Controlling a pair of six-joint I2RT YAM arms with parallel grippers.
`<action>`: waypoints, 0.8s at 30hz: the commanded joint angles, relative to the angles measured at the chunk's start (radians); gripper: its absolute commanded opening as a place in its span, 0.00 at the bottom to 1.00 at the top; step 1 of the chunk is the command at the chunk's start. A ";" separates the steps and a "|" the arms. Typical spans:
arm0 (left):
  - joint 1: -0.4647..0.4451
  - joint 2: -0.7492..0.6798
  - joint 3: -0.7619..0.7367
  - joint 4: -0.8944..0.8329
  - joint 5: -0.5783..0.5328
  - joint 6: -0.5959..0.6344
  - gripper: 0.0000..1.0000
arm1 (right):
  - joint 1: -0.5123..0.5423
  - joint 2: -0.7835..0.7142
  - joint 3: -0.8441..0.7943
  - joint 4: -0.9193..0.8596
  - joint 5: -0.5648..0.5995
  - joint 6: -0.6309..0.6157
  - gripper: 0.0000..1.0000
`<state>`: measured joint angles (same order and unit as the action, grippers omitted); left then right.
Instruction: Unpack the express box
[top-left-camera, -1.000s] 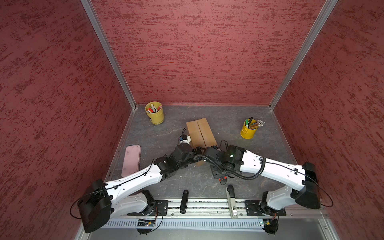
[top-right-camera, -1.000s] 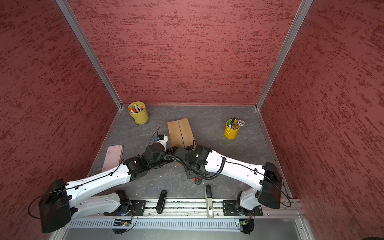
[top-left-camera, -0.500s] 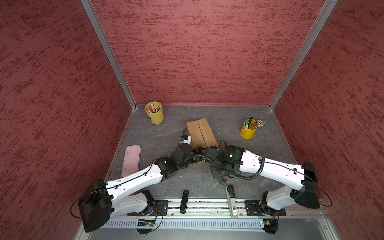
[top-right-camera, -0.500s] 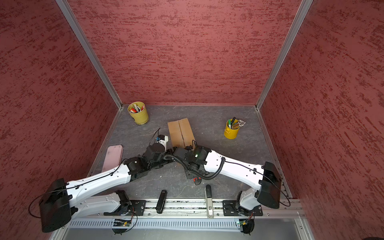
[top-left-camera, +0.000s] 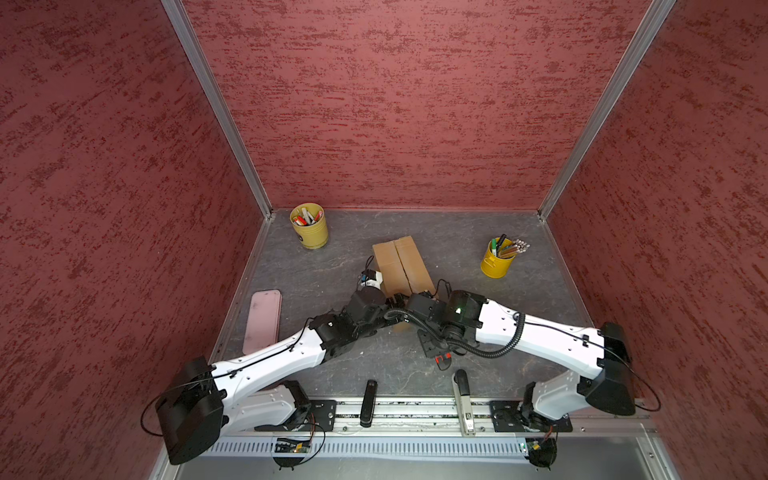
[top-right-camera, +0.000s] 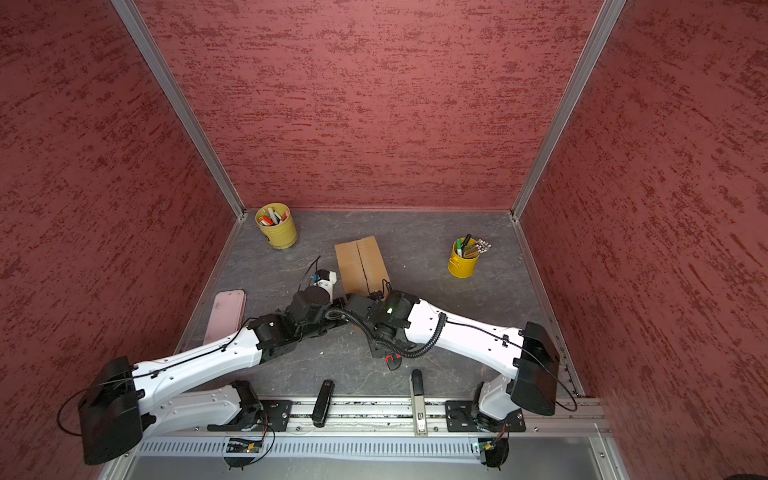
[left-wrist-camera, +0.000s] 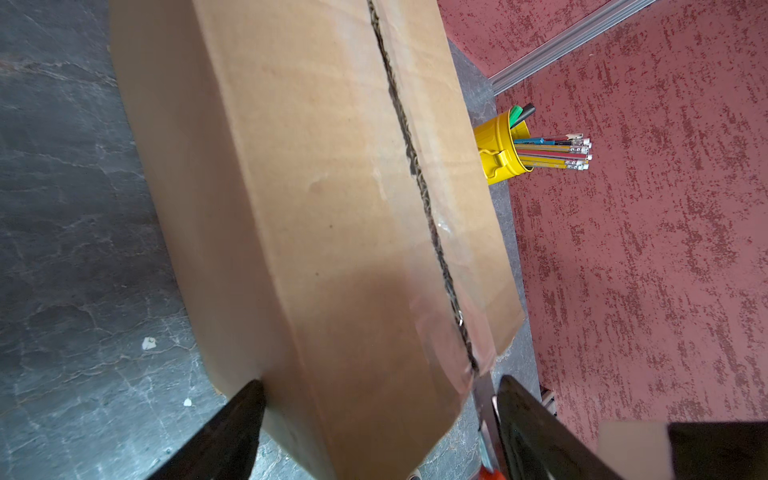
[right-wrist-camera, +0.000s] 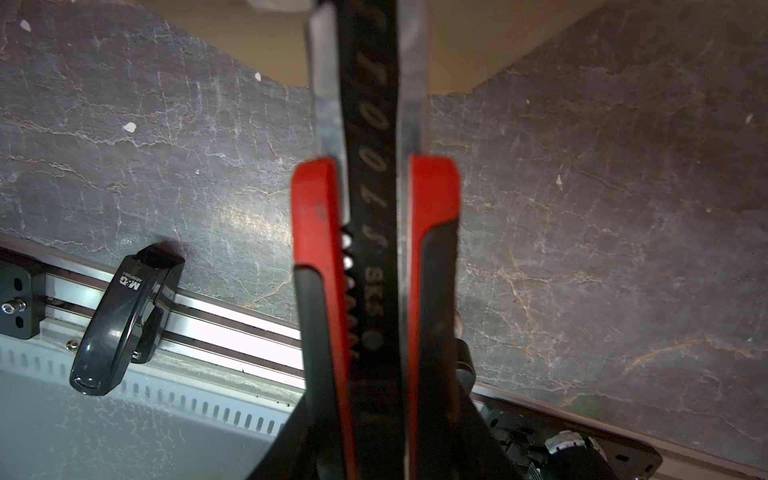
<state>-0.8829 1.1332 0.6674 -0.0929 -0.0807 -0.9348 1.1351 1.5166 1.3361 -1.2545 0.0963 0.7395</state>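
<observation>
The utility knife (right-wrist-camera: 374, 257), red and black, is clamped in the right gripper (right-wrist-camera: 378, 432) with its blade run out. The tip sits at the near end of the express box (top-left-camera: 401, 266), just where the centre seam reaches the edge. The left gripper (left-wrist-camera: 380, 386) is spread wide, its fingers (left-wrist-camera: 241, 424) straddling that same end. One fingertip meets the box's lower corner, though from here I can't say whether it presses. The box lies flat on the dark table (top-left-camera: 478, 232), flaps down, roughly midway between a yellow pen cup (top-left-camera: 309, 226) in the back corner and a yellow pencil cup (top-left-camera: 498, 259), apart from both.
</observation>
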 joint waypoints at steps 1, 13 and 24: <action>-0.016 0.014 0.015 0.066 0.033 0.007 0.87 | 0.006 0.013 0.048 0.052 -0.049 -0.042 0.00; -0.012 -0.014 0.005 0.035 0.008 0.006 0.88 | 0.003 -0.002 0.031 0.043 -0.041 -0.027 0.00; 0.021 -0.100 -0.032 -0.008 -0.028 -0.002 0.88 | -0.009 -0.019 0.000 0.051 -0.041 -0.020 0.00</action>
<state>-0.8665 1.0580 0.6502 -0.1074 -0.0952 -0.9360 1.1316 1.5204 1.3472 -1.2369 0.0795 0.7326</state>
